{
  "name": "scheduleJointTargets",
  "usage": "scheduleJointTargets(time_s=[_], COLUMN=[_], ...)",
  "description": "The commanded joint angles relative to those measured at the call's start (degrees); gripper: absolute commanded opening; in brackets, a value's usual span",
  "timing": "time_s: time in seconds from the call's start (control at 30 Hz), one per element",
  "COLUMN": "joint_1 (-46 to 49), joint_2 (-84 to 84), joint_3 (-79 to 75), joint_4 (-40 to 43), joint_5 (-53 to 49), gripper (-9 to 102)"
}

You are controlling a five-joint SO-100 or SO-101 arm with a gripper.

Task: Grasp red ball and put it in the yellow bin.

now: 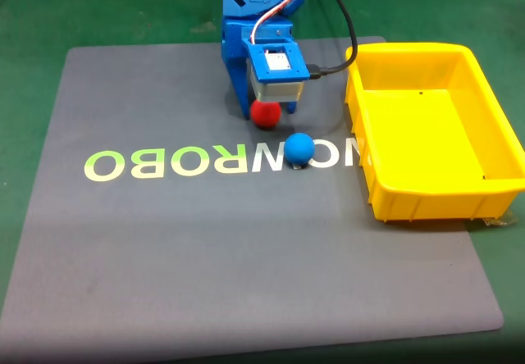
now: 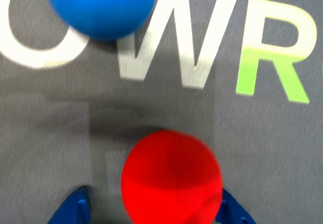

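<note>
Red ball [image 2: 171, 178] sits on the grey mat [image 1: 205, 249] between my gripper [image 2: 151, 211] fingertips, jaws spread with a gap on one side. Blue ball [image 1: 299, 148] is near; yellow bin [image 1: 492, 102] is well apart.

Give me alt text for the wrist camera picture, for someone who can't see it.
A red ball sits low in the wrist view between the two blue jaws of the gripper, whose tips show at the bottom edge on either side of it. A blue ball lies beyond it at the upper left, on a grey mat printed with large white and green letters.
</note>
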Motion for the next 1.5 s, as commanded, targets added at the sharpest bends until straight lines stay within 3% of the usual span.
scheduleJointTargets(time_s=[0.0,0.27,0.53,0.6,0.7,1.17,1.47], joint_1=[-0.18,-0.18,0.09,0.26,0.26,-1.41,-10.72], joint_2=[-1.32,-6.77,-6.50,-6.42,-6.59,0.35,9.67], joint_3=[-5.27,-10.46,-11.43,-11.43,-11.43,-12.57,-24.35], joint_4=[-1.41,-1.05,2.81,3.08,3.52,3.52,-1.14], joint_5=[0.53,0.70,0.18,0.09,0.09,0.70,7.82], gripper=[27,27,19,15,0,0,0])
